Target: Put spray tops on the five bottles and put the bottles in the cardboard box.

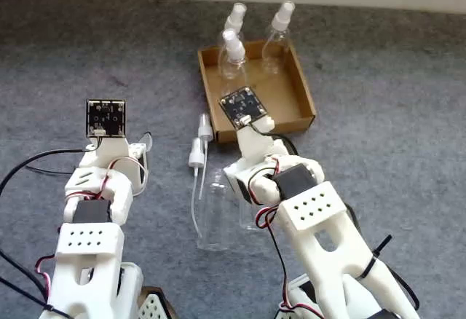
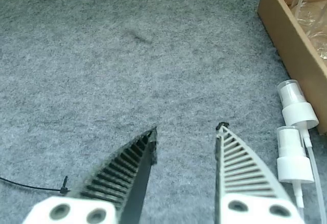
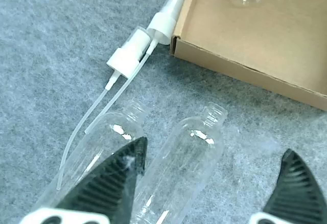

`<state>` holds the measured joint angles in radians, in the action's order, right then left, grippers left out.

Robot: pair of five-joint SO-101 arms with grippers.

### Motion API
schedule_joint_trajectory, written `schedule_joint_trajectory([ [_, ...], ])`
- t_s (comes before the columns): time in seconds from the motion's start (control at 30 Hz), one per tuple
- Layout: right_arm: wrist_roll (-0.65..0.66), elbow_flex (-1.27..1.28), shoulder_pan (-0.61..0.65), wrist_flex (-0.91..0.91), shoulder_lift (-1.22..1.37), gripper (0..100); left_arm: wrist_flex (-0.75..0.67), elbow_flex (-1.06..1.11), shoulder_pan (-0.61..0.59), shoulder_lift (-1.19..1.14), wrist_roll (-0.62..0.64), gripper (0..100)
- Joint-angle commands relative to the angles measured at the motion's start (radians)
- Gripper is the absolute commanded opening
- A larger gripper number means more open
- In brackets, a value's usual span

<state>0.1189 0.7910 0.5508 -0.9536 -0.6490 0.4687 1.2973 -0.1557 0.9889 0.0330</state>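
L end effector (image 2: 186, 129) was open approx. halfway, nothing between its fingers, hanging over bare grey table (image 2: 102, 55). R end effector (image 3: 214, 150) was spread wide, gripping nothing, low over the two uncapped bottles lying side by side on the table. The inner bottle (image 3: 191, 155) lay between its fingers, not touched by either. The outer bottle (image 3: 110, 137) was partly under one finger, contact unclear. Both necks pointed toward the cardboard box (image 1: 295, 97).

Two loose spray tops lay just off the box's near corner, close together, tubes trailing back alongside the outer bottle: near spray top (image 3: 127, 58) and far spray top (image 3: 166, 22), the latter right by the box wall.

In the box's far end stood 3 topped bottles: front bottle (image 1: 234, 55), rear bottle (image 1: 236, 19), corner bottle (image 1: 279, 31). Rest of box floor was bare.
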Motion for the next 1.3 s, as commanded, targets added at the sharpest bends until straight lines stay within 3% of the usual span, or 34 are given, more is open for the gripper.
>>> schedule_joint_trajectory([
  [0.0, -0.005, -0.002, 0.005, 0.022, -0.031, 33.7, -0.028, -0.008, 0.008, 0.002, 0.009, 18],
  [1.27, -0.006, 0.104, 0.002, 0.13, -0.031, 33.7, -0.026, -0.005, 0.008, 0.002, 0.009, 18],
])
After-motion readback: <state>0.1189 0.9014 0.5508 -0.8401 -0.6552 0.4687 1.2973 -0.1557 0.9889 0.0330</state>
